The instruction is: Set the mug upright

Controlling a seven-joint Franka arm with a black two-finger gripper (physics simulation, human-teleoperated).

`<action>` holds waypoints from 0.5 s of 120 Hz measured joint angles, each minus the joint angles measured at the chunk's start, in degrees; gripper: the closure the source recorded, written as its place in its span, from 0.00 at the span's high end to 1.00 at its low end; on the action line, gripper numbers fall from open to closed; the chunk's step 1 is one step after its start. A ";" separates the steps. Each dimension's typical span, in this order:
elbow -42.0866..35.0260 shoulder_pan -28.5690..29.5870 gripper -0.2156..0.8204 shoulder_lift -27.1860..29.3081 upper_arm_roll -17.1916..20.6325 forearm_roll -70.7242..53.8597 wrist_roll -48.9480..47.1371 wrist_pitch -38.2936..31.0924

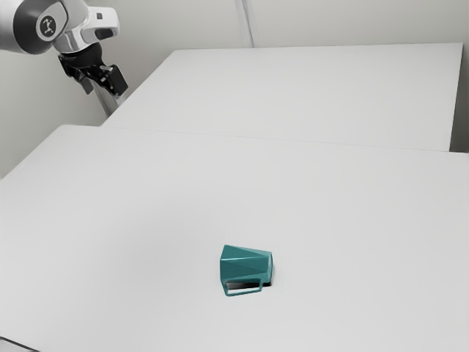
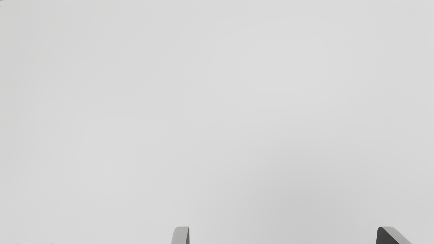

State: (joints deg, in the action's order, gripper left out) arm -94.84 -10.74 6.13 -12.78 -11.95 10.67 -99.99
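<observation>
A teal, faceted mug (image 1: pixel 245 265) lies on its side on the white table in the exterior view, below the middle. Its handle is toward the camera, and its ends point to the exterior view's left and right. The black gripper (image 1: pixel 107 91) hangs in the air at the upper left, far from the mug. In the wrist view the gripper (image 2: pixel 283 235) has its two fingers wide apart, with bare white surface beyond them and nothing between them.
The white table (image 1: pixel 146 198) spans the foreground, and a second white surface (image 1: pixel 315 92) lies behind it. A thin dark line (image 1: pixel 18 344) crosses the exterior view's lower left corner. Pale walls stand at the back.
</observation>
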 joint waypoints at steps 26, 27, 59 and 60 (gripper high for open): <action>-0.11 -0.11 0.79 0.29 0.21 -0.04 -0.26 -0.24; -0.12 -0.12 0.79 0.37 0.17 -0.05 -0.26 -0.24; -8.31 -0.12 0.79 3.25 -0.73 11.53 -0.62 -0.21; -8.78 -0.12 0.79 3.30 -0.91 12.15 -0.67 -0.20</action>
State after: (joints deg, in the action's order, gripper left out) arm -103.63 -10.85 9.43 -13.69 0.20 10.00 -100.19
